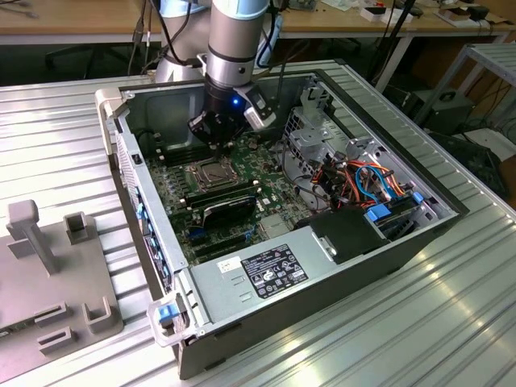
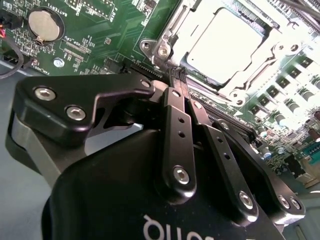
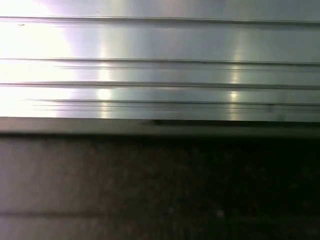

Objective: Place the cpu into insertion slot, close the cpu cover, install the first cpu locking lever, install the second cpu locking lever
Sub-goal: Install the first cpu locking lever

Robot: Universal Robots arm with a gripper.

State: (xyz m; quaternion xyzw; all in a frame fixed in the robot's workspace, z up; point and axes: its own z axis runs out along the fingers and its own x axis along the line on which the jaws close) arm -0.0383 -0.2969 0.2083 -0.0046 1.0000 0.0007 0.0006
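Observation:
The open computer case [image 1: 403,242] lies on a ribbed metal table. On its green motherboard sits the insertion slot [image 1: 208,173]. In the second wrist view the cpu [image 2: 231,44] lies in the slot with its bright silver top up, and the cpu cover [image 2: 175,35] lies flat around it as a metal frame. My gripper [image 1: 216,139] hangs just above the board beside the slot, on its far side in the exterior view. Its black fingers [image 2: 175,120] are pressed together, and the gripper [image 2: 177,75] ends at the socket's edge with nothing between the tips. I cannot tell how the locking levers stand.
A black fan card [image 1: 230,205] lies just in front of the socket, with the power supply [image 1: 274,270] nearer still. A drive cage [image 1: 310,129] and coloured cables [image 1: 363,181] crowd the exterior view's right. A grey fixture [image 1: 48,266] stands on the table at its left.

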